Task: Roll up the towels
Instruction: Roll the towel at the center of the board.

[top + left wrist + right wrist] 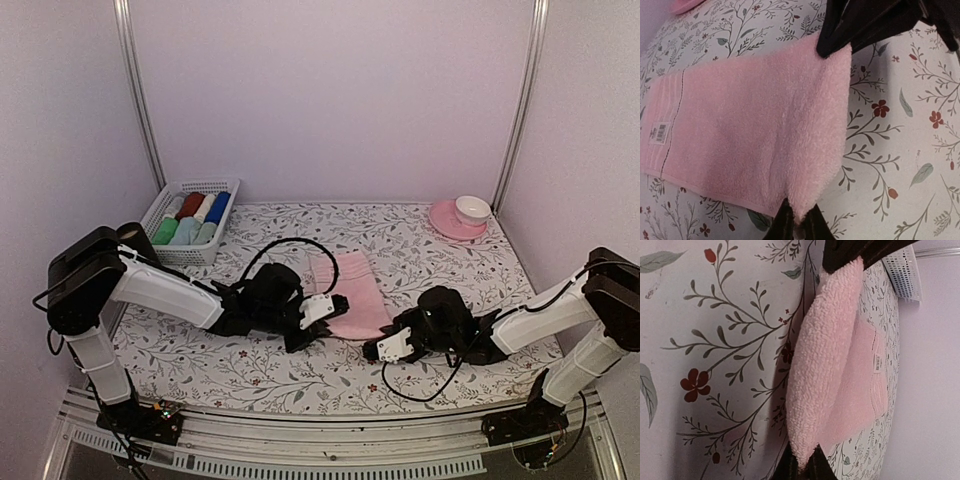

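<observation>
The pale pink towel (350,288) lies flat on the flowered table, its label end at the far side. My left gripper (328,308) is shut on the near left corner, and my right gripper (388,343) is shut on the near right corner. In the left wrist view my gripper (799,227) pinches a thick fold of the pink towel (740,135), with the right gripper's fingers (860,25) at the fold's other end. In the right wrist view my gripper (802,467) pinches the same fold of towel (825,355). No loose mint green towel shows on the table.
A white basket (225,187) at the back left holds several rolled cloths, pale green, dark red, white and blue. A pink saucer (445,222) with a white cup (472,208) stands at the back right. Metal posts rise at both back corners.
</observation>
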